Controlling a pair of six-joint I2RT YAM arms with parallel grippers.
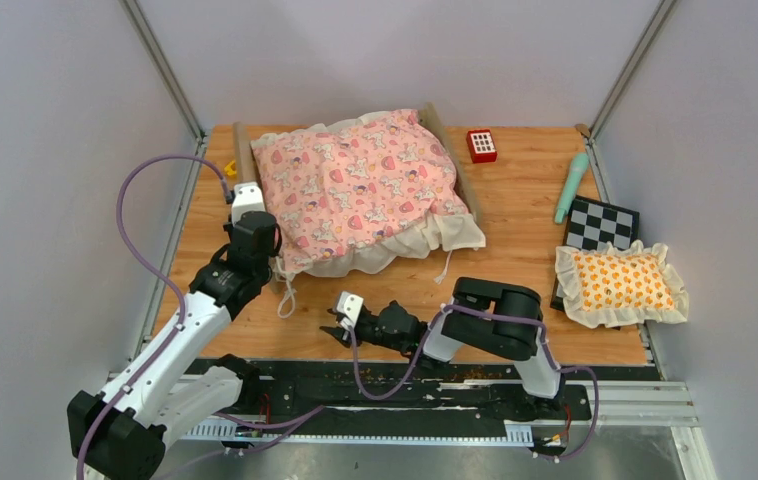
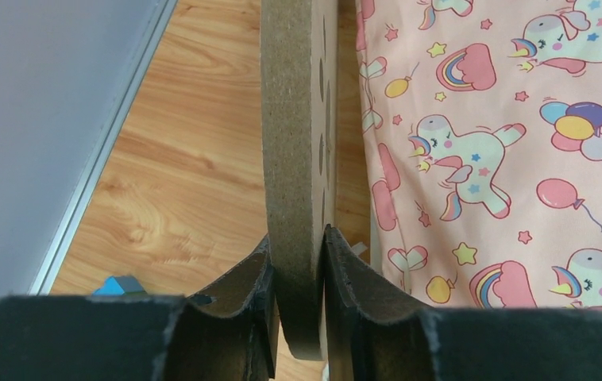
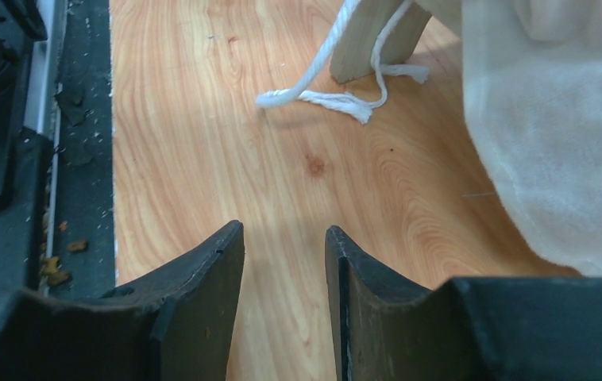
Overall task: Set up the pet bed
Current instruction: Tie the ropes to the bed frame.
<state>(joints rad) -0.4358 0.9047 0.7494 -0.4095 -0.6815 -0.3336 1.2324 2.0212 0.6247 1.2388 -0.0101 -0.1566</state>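
The pet bed (image 1: pixel 355 185) stands at the back middle of the table, with a pink unicorn-print quilt (image 2: pixel 480 159) bulging over its light-wood frame. My left gripper (image 1: pixel 248 195) is at the bed's left end. In the left wrist view its jaws (image 2: pixel 298 242) are shut on the edge of the wooden headboard (image 2: pixel 290 143), pads pressed to both faces. My right gripper (image 1: pixel 338 322) lies low near the table's front edge, pointing left. It stands open (image 3: pixel 282 234) over bare wood with nothing between its fingers. A bed leg (image 3: pixel 373 40) and a white cord (image 3: pixel 322 91) lie ahead of it.
An orange-patterned frilled pillow (image 1: pixel 620 283) rests at the right on a black-and-white checkered board (image 1: pixel 603 222). A red block (image 1: pixel 481 145) and a teal stick (image 1: pixel 571 186) lie at the back right. A small yellow piece (image 1: pixel 229 168) sits by the headboard. Grey walls enclose the table.
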